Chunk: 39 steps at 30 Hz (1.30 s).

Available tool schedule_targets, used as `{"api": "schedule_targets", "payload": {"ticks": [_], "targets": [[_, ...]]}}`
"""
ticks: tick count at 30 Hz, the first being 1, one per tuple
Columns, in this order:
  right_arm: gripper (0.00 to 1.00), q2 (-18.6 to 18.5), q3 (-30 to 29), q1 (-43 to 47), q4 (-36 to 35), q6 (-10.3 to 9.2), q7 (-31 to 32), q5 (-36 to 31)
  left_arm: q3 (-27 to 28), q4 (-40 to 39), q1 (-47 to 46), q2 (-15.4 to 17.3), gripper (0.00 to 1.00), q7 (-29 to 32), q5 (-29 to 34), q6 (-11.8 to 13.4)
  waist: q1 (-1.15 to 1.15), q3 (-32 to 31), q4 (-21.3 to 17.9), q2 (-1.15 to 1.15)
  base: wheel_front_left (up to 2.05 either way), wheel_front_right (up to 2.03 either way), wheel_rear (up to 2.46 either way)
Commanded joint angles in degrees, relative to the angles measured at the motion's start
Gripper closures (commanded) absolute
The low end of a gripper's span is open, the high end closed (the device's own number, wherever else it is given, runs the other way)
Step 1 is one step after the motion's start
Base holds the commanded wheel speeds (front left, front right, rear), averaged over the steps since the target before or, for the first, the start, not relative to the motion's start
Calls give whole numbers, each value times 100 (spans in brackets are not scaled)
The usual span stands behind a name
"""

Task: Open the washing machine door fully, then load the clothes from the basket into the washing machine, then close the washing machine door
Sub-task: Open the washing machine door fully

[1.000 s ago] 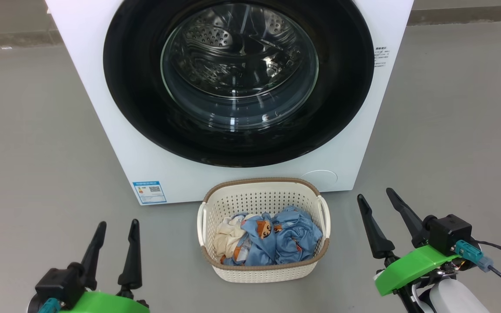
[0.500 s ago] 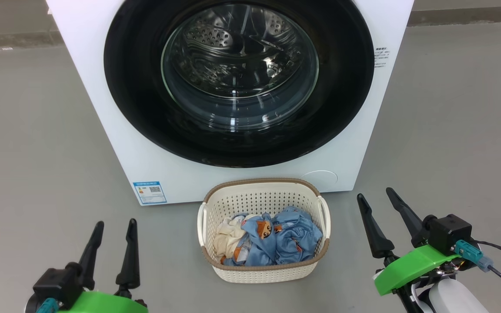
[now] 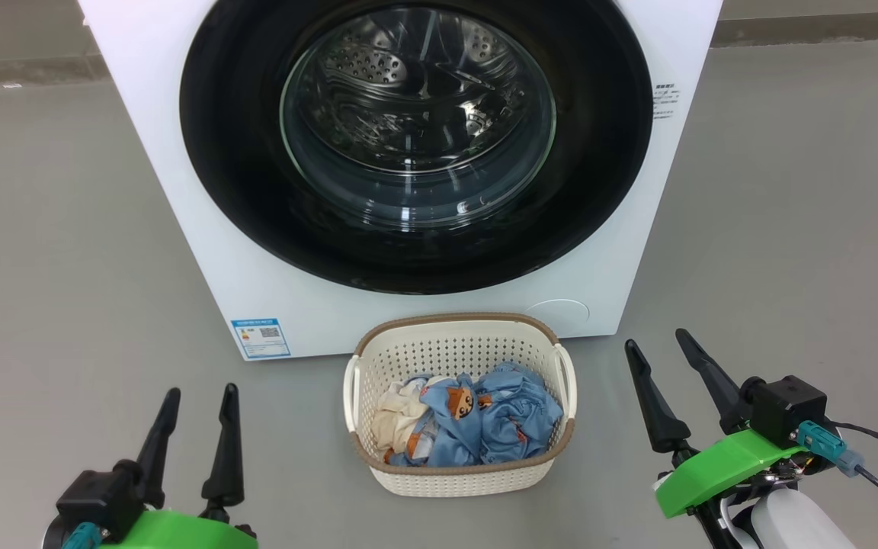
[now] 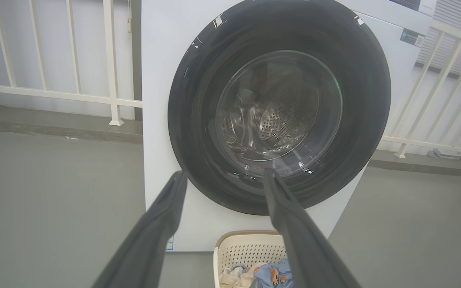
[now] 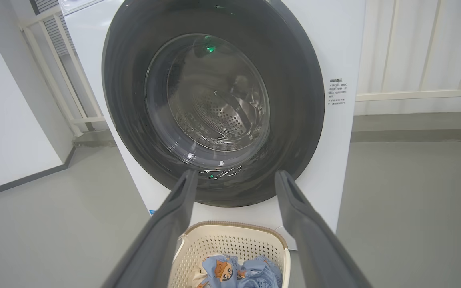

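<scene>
Cream basket (image 3: 458, 480) between left, right fingers (image 3: 651, 404) (untouched).

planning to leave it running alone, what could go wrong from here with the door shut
1. The washing machine door is shut and its glossy black rim shows no clear handle, so the open right gripper or left gripper may slip off it.
2. The basket stands close below the door; a reaching gripper could knock it.
3. The clothes lie bunched together; one grab may drag extras onto the floor.
</scene>
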Motion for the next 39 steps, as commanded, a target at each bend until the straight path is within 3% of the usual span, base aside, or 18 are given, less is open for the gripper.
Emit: {"api": "schedule_targets", "payload": {"ticks": [1, 22, 39], "targets": [[0, -31, 91, -194, -122, 33, -71, 2, 198, -100, -259, 79, 0, -38, 66, -19, 0, -1, 3, 0, 54, 54, -107], [0, -45, 127, -191, -91, 33, -71, 23, 141, -162, -275, 107, 0, -38, -51, -19, 0, -30, -8, 0, 101, 101, -202], [0, -91, 151, -200, -6, 33, -71, 93, 105, -134, -252, 129, 0, -38, -78, -20, 0, -74, -17, 0, 20, 20, -40]]}}
